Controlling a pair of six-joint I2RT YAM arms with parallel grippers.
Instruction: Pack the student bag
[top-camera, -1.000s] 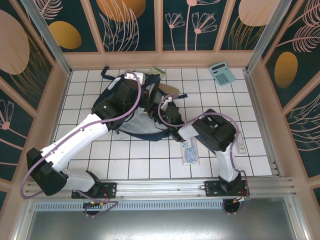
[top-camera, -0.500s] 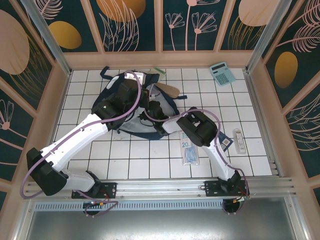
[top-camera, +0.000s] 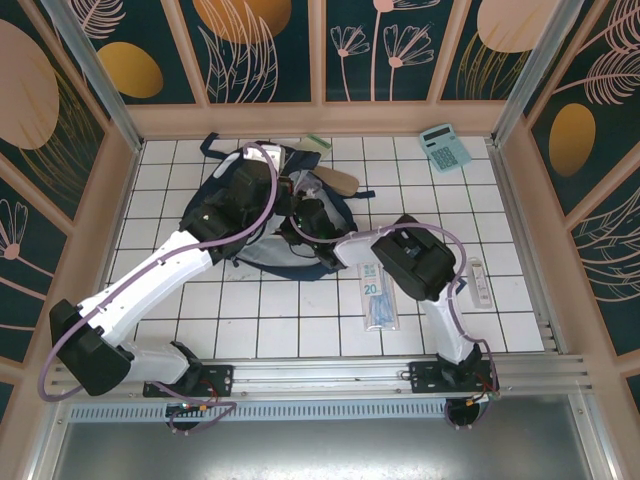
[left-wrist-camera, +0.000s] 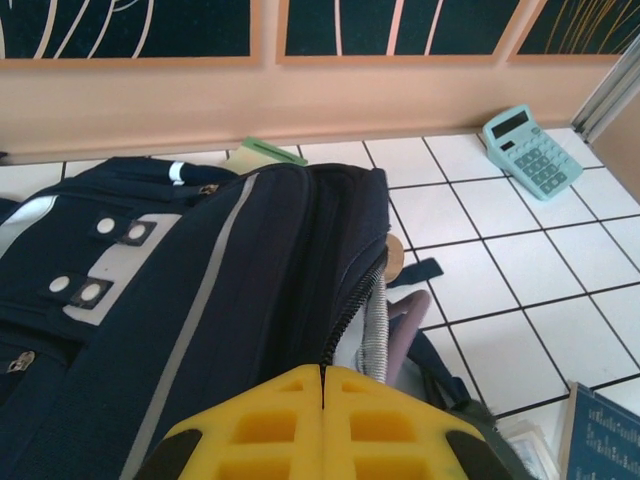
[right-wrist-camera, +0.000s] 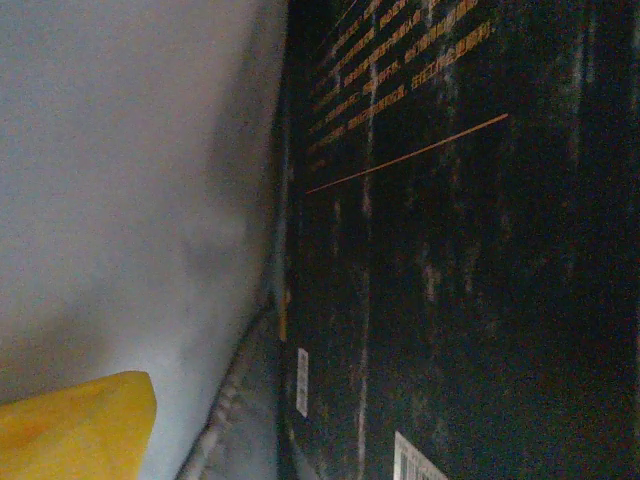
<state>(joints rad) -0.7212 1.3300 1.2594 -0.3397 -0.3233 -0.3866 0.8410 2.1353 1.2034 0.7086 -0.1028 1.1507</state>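
Note:
The navy student bag (top-camera: 225, 205) lies at the back left of the tiled table, its mouth turned to the right. My left gripper (left-wrist-camera: 322, 372) is shut on the zip edge of the bag (left-wrist-camera: 200, 290) and holds the mouth up. My right gripper (top-camera: 308, 218) reaches into that mouth from the right. In the right wrist view one yellow finger (right-wrist-camera: 75, 420) shows at the far left, so the jaws stand open. A dark book (right-wrist-camera: 450, 250) with orange print lies in front of it against the light grey lining (right-wrist-camera: 130, 150).
A teal calculator (top-camera: 444, 148) sits at the back right and a green item (top-camera: 318, 141) by the back wall. A tan oval piece (top-camera: 335, 180) lies beside the bag. A blue pack marked 20 (top-camera: 377, 300) and a white strip (top-camera: 480, 282) lie at the front right.
My right arm swung left and pushed its gripper into the bag's mouth, and its jaws opened. The left gripper has kept its hold on the bag.

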